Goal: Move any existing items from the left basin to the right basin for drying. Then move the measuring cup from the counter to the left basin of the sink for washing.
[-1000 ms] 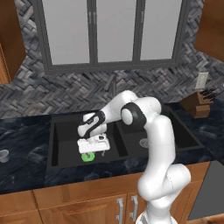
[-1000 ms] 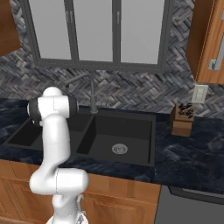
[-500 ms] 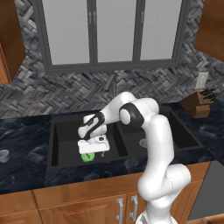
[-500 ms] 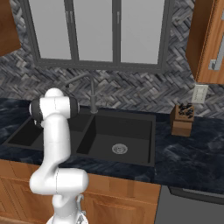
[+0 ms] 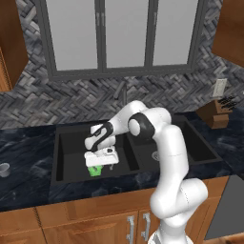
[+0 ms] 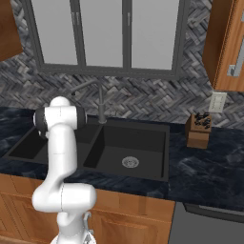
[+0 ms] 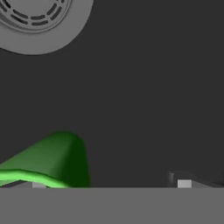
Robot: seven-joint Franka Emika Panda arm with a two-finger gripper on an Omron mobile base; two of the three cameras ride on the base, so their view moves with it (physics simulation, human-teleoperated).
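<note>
Where herringbone backsplash meets marbled counter, matte black sink

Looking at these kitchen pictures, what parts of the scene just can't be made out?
- Green tumbler: in the left base view the robot's hand covers part of it; in the hand view the bottom edge cuts it off.
- Left basin: in the right base view the arm blocks much of it.
- Measuring cup: too small at the left edge to show a handle.
- Fingers: just the tips show.

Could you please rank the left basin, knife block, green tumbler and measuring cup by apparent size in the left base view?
1. left basin
2. knife block
3. green tumbler, partly hidden by the hand
4. measuring cup, slightly smaller, so these last two are close
</note>
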